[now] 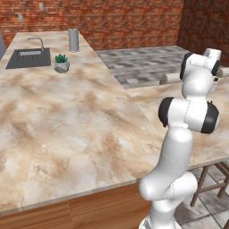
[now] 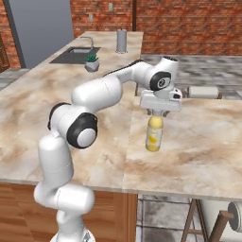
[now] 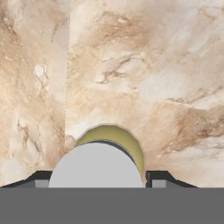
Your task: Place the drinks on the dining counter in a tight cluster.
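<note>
Right under the hand camera sits the pale cap (image 3: 96, 166), a grey-white disc with the yellow shoulder of the juice bottle (image 2: 154, 134) showing as a crescent behind it. Dark fingertips (image 3: 157, 178) stand on either side of the cap, touching or nearly touching its edges, so the gripper (image 2: 158, 113) appears closed around the bottle's top, jaws set at cap width rather than spread free.

From the right base view the bottle stands upright on the dining counter (image 2: 198, 142), its long axis vertical and in line with the downward-pointing hand directly above it. Its base looks to be resting on the stone, or just off it; the pictures do not settle which. It is near the seam where the two counter slabs meet, on the stool side.

The relation that matters is simple: bottle straight below the gripper, axis along the approach line, so any lift or release runs straight up with no sideways correction. No other drink is visible beside it, so I judge the cluster is not yet formed here, and this spot would serve as its anchor. Farther off sit a small potted plant (image 1: 61, 63) and a grey canister (image 1: 73, 40) by the sink (image 1: 27, 58).
</note>
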{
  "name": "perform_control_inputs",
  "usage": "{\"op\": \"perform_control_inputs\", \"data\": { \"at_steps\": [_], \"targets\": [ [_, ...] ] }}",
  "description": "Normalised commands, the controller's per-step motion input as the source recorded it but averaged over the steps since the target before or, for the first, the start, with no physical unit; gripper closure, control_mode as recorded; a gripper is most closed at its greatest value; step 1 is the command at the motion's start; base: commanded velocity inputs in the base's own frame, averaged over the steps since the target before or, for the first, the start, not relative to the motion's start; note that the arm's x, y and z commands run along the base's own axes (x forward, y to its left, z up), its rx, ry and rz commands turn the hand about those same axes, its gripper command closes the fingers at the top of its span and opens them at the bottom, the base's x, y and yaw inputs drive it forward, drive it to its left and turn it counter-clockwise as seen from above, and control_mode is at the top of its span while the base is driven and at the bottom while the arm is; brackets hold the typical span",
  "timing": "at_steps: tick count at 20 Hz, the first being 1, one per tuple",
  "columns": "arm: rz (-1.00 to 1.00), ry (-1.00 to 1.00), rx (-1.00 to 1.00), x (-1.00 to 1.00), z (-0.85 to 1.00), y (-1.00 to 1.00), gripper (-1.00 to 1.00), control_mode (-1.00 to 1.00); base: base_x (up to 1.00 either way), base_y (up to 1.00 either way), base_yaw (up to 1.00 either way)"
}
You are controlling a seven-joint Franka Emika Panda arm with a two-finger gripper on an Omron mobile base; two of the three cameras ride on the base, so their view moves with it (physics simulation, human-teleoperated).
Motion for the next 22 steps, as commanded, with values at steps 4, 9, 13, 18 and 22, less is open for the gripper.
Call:
{"op": "perform_control_inputs", "data": {
  "at_steps": [4,9,13,18,22],
  "targets": [
    [0.09,-0.01,0.00,0.00,-0.19,0.00,1.00,-1.00,0.00,0.00,0.00],
    [0.08,-0.05,0.00,-0.03,-0.20,0.01,1.00,-1.00,0.00,0.00,0.00],
    [0.06,-0.16,0.00,-0.01,-0.29,0.01,1.00,-1.00,0.00,0.00,0.00],
    [0.03,-0.25,0.00,0.00,-0.36,0.10,1.00,-1.00,0.00,0.00,0.00],
    [0.01,-0.08,0.00,0.01,-0.08,0.06,1.00,-1.00,0.00,0.00,0.00]
  ]
}}
